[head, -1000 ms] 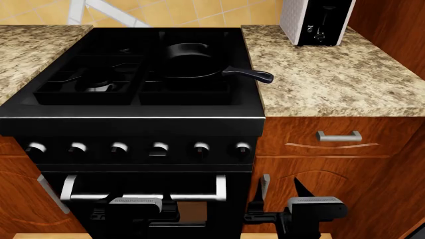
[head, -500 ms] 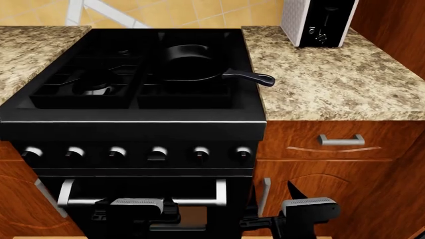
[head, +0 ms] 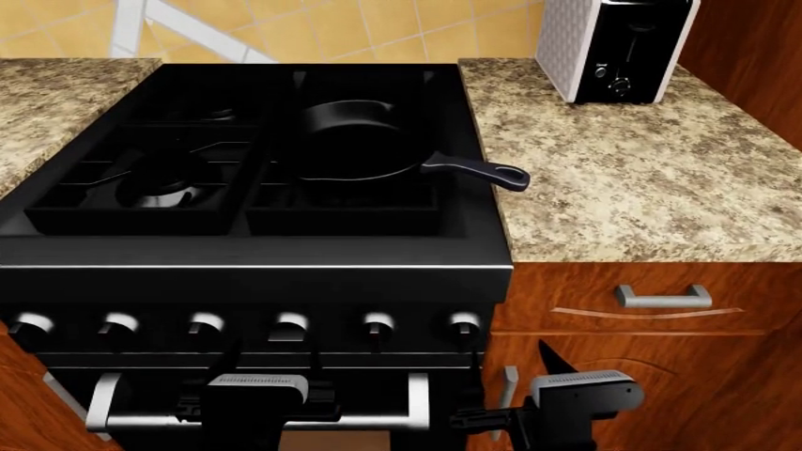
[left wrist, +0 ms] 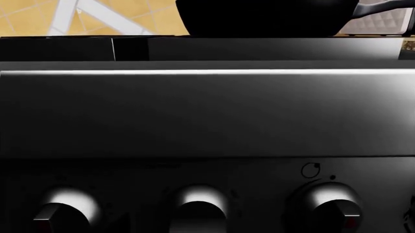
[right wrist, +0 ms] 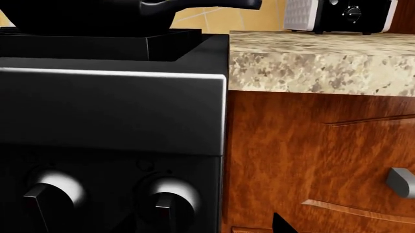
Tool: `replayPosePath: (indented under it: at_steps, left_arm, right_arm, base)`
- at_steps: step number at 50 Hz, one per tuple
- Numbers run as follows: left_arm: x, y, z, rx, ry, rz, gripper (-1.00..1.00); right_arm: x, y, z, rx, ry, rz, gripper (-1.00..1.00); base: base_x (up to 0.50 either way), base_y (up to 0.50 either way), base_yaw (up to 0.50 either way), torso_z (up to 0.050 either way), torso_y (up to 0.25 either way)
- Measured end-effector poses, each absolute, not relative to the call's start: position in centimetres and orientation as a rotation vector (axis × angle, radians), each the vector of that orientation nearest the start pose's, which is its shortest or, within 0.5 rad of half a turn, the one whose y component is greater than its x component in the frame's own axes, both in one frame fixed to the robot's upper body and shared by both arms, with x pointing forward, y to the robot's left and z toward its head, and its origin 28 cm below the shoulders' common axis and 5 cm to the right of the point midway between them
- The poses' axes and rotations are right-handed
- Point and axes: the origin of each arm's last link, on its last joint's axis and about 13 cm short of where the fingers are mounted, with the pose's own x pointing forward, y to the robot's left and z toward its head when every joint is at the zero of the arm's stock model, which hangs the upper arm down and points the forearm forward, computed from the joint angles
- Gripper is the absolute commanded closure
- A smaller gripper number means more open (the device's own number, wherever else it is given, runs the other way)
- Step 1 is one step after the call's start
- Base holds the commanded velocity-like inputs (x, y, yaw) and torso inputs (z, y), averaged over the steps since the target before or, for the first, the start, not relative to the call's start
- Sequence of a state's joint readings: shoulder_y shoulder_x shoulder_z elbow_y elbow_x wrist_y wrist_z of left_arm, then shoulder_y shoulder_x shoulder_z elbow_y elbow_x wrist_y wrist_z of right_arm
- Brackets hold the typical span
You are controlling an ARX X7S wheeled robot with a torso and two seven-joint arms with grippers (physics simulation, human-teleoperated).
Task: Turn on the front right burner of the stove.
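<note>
Right now the stove (head: 251,282) is filling the left and centre of the head view, with the front left burner (head: 341,209) lying dark under its grate just left of a black skillet (head: 357,141). Both arms are hanging low at the bottom edge: the left pincer (head: 257,402) before the oven-door handle (head: 251,406), the right pincer (head: 532,399) at the stove's lower right corner, touching no knob (head: 464,326). Whether either pincer is spread, I cannot tell.
</note>
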State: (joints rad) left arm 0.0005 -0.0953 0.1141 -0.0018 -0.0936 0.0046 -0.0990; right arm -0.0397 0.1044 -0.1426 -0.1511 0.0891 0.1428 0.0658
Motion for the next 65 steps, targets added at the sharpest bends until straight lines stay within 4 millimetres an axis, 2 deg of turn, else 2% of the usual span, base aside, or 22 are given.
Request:
replayPosePath:
  at_steps: [15,22,40,65]
  left_arm:
    - [21.0,20.5,0.9,-0.006,0.019,-0.014,-1.0]
    - [21.0,20.4,0.9,-0.007,0.021,-0.016,-1.0]
    - [21.0,20.3,0.5,-0.007,0.032,-0.02,-1.0]
    - [21.0,20.3,0.3,-0.005,0.042,-0.022,-1.0]
  right_arm:
    - [23.2,-9.2,5.2,-0.093,0.064,0.146,-1.0]
    - [24.4,-9.0,5.3,-0.114,0.06,0.152,-1.0]
    - [25.8,-7.7,4.0,-0.097,0.072,0.156,-1.0]
    - [25.4,-6.8,0.5,-0.048,0.146,0.172,-1.0]
  base:
    - [0.0,0.0,0.0,0.0,0.0]
    - [0.0,0.0,0.0,0.0,0.0]
    - [0.0,0.0,0.0,0.0,0.0]
    - [0.0,0.0,0.0,0.0,0.0]
